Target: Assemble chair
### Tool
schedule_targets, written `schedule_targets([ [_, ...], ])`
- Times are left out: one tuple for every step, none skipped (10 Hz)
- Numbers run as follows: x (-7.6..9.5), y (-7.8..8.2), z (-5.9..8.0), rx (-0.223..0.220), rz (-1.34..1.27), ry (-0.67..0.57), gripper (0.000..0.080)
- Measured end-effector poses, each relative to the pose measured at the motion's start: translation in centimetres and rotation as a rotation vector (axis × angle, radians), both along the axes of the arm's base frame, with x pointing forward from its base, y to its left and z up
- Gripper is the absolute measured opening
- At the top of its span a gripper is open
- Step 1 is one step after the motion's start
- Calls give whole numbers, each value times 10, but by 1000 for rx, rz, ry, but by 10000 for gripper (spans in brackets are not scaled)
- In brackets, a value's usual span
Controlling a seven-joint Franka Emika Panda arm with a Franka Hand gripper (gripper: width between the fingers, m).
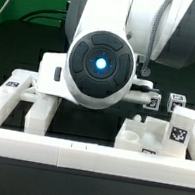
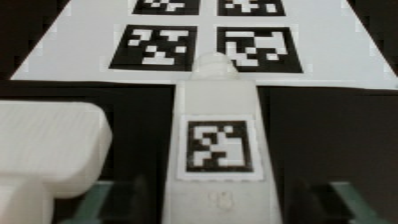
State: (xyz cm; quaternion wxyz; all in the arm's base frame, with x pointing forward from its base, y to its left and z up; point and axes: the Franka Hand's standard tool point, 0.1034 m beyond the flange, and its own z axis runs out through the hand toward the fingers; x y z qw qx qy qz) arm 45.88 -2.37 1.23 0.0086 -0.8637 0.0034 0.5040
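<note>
Wrist view: gripper [image 2: 228, 203] low over the black table [image 2: 338, 130], jaws spread, one dark finger [image 2: 125, 203] on each side of a long narrow white plastic bar with a single black-and-white tag [image 2: 217, 140]. A gap shows on both sides, so nothing is pinched yet. Bar lies flat, lengthwise between the fingers, its far end at the edge of the marker board [image 2: 196, 40]; touching or overlapping, can't tell. The straddle reads as lining up to grip the bar across its narrow width. A rounded white blocky plastic piece [image 2: 50, 140] sits just beside the bar, apart from it, which looks tight for the finger on that side. Exterior view: round white arm housing with blue light [image 1: 98, 67] hides gripper and bar. White open frame piece [image 1: 24, 100] on the exterior view's left, small white tagged blocks [image 1: 166, 131] on its right, long white border rail [image 1: 87, 157] in front. Judgement: partly assembled, one post already standing in the white base on the right
</note>
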Motion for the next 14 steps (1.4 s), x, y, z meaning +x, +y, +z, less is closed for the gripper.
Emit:
schedule_targets([
  [1, 0, 1, 0, 1, -3, 284],
  [2, 0, 1, -1, 0, -5, 284],
  [5, 1, 3, -2, 0, -9, 284],
  [9, 3, 8, -10, -3, -8, 284],
  [15, 6, 15, -16, -4, -9, 284],
  [21, 10, 24, -37, -11, -6, 284],
  [30, 17, 38, -48, -12, -8, 284],
  [38, 18, 43, -48, -10, -28, 284],
  [37, 16, 38, -49, -12, -35, 284],
  [39, 16, 36, -50, -11, -55, 284],
  [39, 16, 36, -50, -12, -55, 285],
  [44, 17, 35, -62, -24, -79, 285],
  [57, 24, 42, -75, -68, -152, 285],
  [69, 31, 59, -73, -110, -220, 285],
])
